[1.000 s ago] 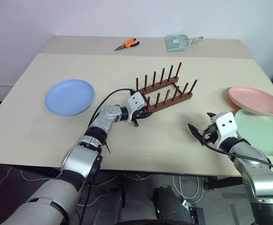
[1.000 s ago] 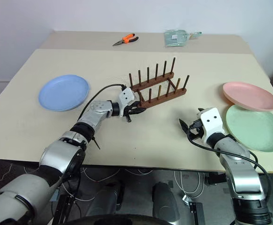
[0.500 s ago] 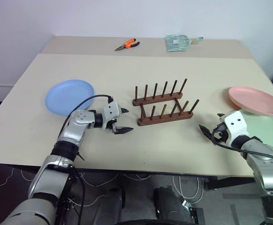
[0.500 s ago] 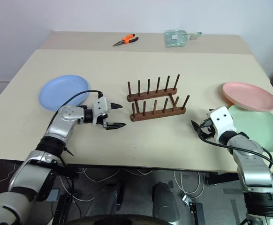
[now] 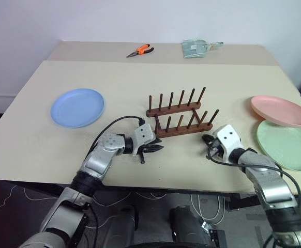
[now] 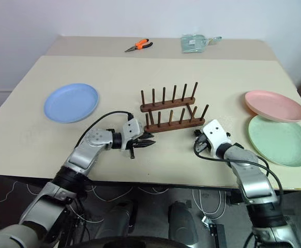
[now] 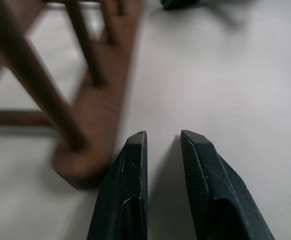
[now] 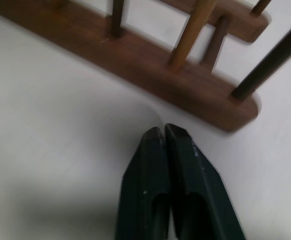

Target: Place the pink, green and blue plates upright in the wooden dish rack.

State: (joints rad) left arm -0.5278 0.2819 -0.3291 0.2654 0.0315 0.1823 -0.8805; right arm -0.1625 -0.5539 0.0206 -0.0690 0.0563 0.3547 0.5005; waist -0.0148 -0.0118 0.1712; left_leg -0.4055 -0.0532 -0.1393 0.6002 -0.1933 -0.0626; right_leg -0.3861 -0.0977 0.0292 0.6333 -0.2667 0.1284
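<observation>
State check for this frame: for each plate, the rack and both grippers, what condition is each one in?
blue plate: flat on the table, untouched.
pink plate: lying down, its edge overlapping the green plate.
green plate: flat on the table.
wooden dish rack: standing, no plates in it.
left gripper: narrowly open, holding nothing, near the rack's end.
right gripper: shut, holding nothing, close to the rack's rail.

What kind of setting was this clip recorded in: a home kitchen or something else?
Probably a lab or workshop bench, not a kitchen: a plain beige table against a bare wall, orange pliers lying at its far edge, and loose cables on the floor beneath.
</observation>
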